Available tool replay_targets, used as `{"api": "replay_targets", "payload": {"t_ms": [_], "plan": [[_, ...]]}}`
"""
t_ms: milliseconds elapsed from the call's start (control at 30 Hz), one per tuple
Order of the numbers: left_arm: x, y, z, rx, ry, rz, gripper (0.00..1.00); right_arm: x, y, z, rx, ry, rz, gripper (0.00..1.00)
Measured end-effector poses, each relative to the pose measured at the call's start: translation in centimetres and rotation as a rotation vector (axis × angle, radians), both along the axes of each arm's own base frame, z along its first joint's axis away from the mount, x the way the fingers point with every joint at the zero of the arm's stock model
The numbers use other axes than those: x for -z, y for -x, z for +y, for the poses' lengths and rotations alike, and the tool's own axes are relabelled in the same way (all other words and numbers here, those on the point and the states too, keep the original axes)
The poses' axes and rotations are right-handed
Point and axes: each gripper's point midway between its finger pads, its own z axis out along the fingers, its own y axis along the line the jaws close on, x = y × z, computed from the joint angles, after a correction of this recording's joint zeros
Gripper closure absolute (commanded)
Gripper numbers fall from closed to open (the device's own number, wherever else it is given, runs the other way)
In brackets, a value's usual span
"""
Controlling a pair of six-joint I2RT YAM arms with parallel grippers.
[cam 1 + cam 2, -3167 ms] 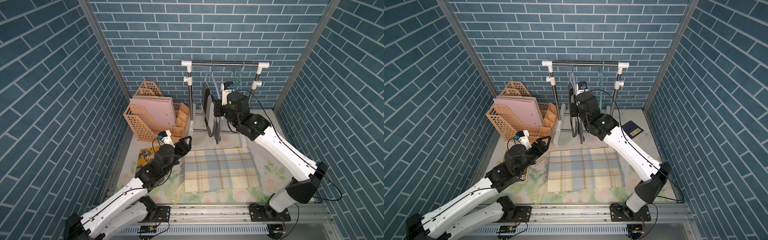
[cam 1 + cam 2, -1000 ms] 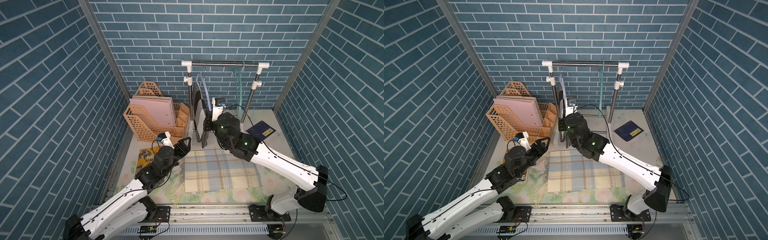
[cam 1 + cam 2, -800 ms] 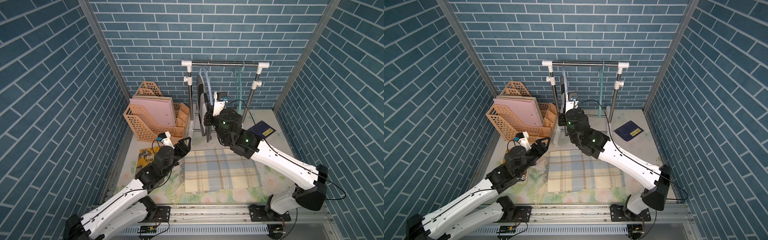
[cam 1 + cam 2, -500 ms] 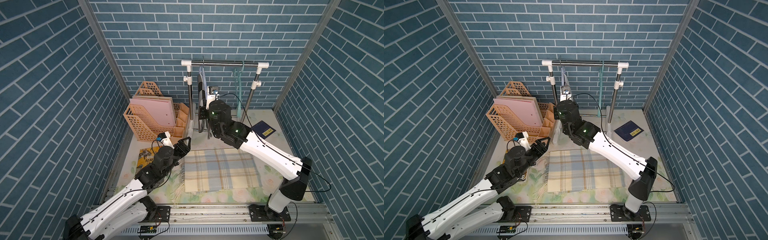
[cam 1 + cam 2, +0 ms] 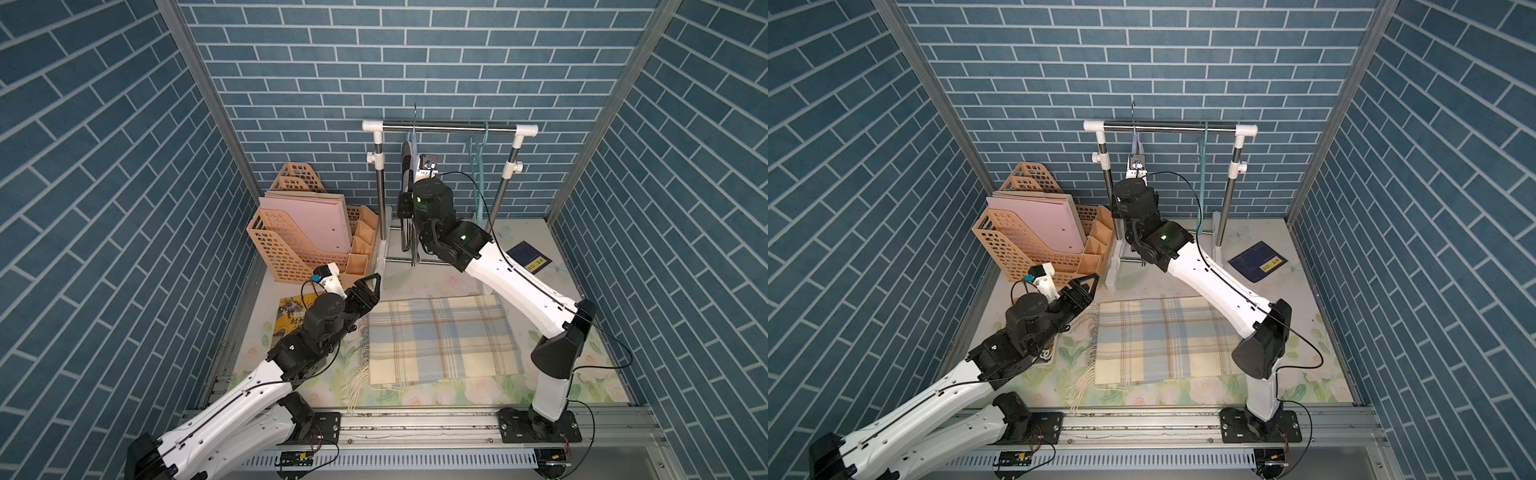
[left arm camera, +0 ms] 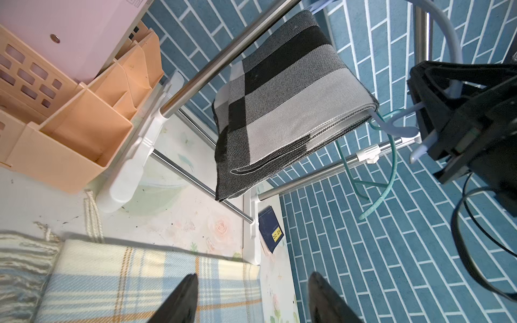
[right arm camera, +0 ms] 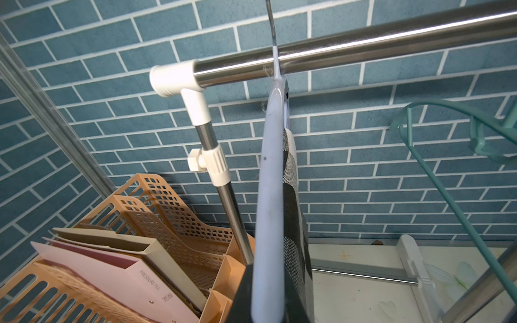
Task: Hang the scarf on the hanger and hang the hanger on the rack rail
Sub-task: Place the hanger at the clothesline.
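The clothes rack is the biggest thing here. Its steel rail runs crosswise above and just beyond the right gripper, which reaches up between the two uprights. Next in size, a cream-and-blue plaid scarf lies folded flat on the floral table cover, below and ahead of the left gripper. That gripper hovers over the scarf's fringed corner nearest the rack, its jaws spread wide with nothing between them. On the left gripper's outer side, past its wrist camera, stands an orange file rack holding pink folders. The grey-and-black checked scarf, the one in play, is draped doubled over the bar of a pale blue hanger and hangs down alongside the right gripper's fingers. The right gripper's jaws are pinched narrow on that hanger's near end. From there the hanger rises to the rail and its wire hook crosses the steel, though whether the hook bears on the rail cannot be told. A teal hanger hangs from the rail on the right gripper's far side, away from the file rack. A dark blue booklet lies on the cover beyond the right forearm, and a yellow magazine lies beneath the left wrist.
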Motion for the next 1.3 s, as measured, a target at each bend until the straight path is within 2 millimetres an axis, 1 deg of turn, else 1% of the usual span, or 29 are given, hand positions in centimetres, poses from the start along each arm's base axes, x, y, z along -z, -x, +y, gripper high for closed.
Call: {"api": "replay_targets", "payload": {"t_ms": [67, 367, 433, 500, 567, 600, 700, 867, 900, 933, 1000, 1033, 1133, 1233, 1267, 1300], "plan": [[0.0, 0.0, 0.0, 0.001, 0.000, 0.000, 0.34, -0.1, -0.3, 0.1, 0.000, -0.012, 0.005, 1.00], [0.0, 0.1, 0.0, 0.004, 0.002, -0.001, 0.34, 0.4, -0.1, 0.6, -0.021, -0.068, 0.038, 1.00], [0.0, 0.1, 0.0, 0.004, 0.003, -0.002, 0.34, 1.1, -0.1, 0.8, -0.025, -0.073, 0.049, 1.00], [0.0, 0.2, 0.1, 0.004, 0.004, -0.003, 0.34, 2.7, -0.3, 1.0, -0.029, -0.063, 0.076, 1.00], [-0.1, 0.2, 0.1, 0.004, 0.006, -0.005, 0.34, 4.9, -0.4, 1.3, -0.035, -0.035, 0.112, 1.00], [-0.1, 0.3, 0.2, 0.004, 0.007, -0.006, 0.34, 5.4, -0.4, 1.5, -0.039, -0.030, 0.118, 1.00], [0.1, 0.3, 0.2, 0.004, 0.005, -0.004, 0.34, 5.7, -0.4, 1.6, -0.043, -0.035, 0.123, 1.00], [0.2, 0.3, 0.2, 0.004, 0.004, -0.002, 0.34, 5.7, -0.4, 1.6, -0.044, -0.041, 0.122, 1.00], [0.2, 0.4, 0.2, 0.004, 0.004, -0.002, 0.34, 5.8, -0.4, 1.6, -0.048, -0.042, 0.122, 0.95], [0.3, 0.4, 0.2, 0.004, 0.003, -0.002, 0.34, 5.8, -0.4, 1.7, -0.055, -0.045, 0.122, 0.80], [0.3, 0.4, 0.3, 0.004, 0.003, -0.002, 0.34, 5.9, -0.2, 1.9, -0.074, -0.060, 0.127, 0.63], [0.3, 0.4, 0.3, 0.004, 0.003, -0.002, 0.34, 5.9, -0.1, 2.0, -0.082, -0.061, 0.129, 0.57], [0.2, 0.4, 0.3, 0.004, 0.005, -0.003, 0.34, 5.9, 0.4, 2.1, -0.106, -0.076, 0.136, 0.49], [0.1, 0.5, 0.3, 0.004, 0.007, -0.006, 0.34, 5.4, 1.0, 2.0, -0.128, -0.096, 0.137, 0.41], [0.1, 0.5, 0.4, 0.004, 0.007, -0.006, 0.34, 5.2, 1.3, 2.0, -0.137, -0.101, 0.137, 0.30], [0.1, 0.5, 0.4, 0.004, 0.007, -0.006, 0.34, 4.9, 1.5, 2.0, -0.146, -0.108, 0.135, 0.26]]}}
